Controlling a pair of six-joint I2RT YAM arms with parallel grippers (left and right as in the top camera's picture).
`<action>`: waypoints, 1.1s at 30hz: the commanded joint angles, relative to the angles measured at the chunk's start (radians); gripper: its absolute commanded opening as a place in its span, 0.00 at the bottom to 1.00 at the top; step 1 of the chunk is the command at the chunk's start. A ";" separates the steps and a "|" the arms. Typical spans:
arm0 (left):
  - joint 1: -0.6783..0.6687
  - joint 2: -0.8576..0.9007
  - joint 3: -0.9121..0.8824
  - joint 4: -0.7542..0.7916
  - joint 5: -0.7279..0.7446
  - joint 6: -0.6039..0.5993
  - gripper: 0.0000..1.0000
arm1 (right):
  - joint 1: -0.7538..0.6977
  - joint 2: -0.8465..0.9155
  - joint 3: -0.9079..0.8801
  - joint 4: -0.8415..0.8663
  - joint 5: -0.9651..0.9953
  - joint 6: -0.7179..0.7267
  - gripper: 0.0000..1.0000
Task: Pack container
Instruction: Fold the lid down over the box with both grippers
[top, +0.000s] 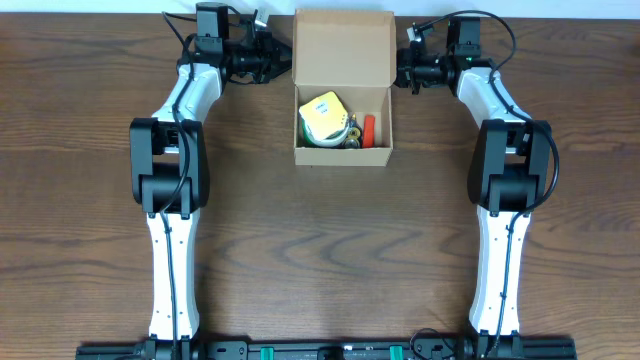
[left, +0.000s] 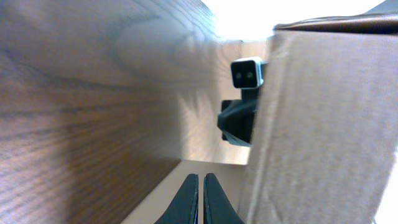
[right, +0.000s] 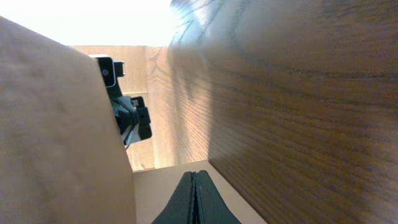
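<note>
Box (top: 343, 155): brown cardboard, at the far middle of the table (top: 320, 260), between the two grippers.
Lid (top: 343, 45): open, its flap standing up at the far edge of the box.
Contents: a yellow item (top: 325, 115) on the left and a red item (top: 368, 128) on the right; smaller bits between them are too small to tell.
Left gripper (top: 282, 57): just beside the lid's left edge, pointing towards it; whether it touches cannot be told.
Left jaws: all but together, only a thin slit between them (left: 200, 182), holding nothing.
Left wrist view: box wall (left: 323, 124) fills the right, wood grain the left.
Right gripper (top: 400, 66): just beside the box's right side, near the lid hinge.
Right jaws: pressed together (right: 194, 179), holding nothing.
Right wrist view: box wall (right: 56, 137) on the left, wood on the right.
</note>
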 joint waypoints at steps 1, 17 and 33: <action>0.002 -0.003 0.058 0.003 0.066 -0.040 0.06 | 0.005 -0.048 0.027 -0.011 -0.021 0.010 0.01; -0.016 -0.013 0.412 -0.536 -0.025 0.218 0.06 | 0.032 -0.258 0.090 -0.417 0.207 -0.238 0.01; -0.043 -0.014 0.781 -1.414 -0.439 0.637 0.06 | 0.166 -0.473 0.139 -0.813 0.671 -0.430 0.01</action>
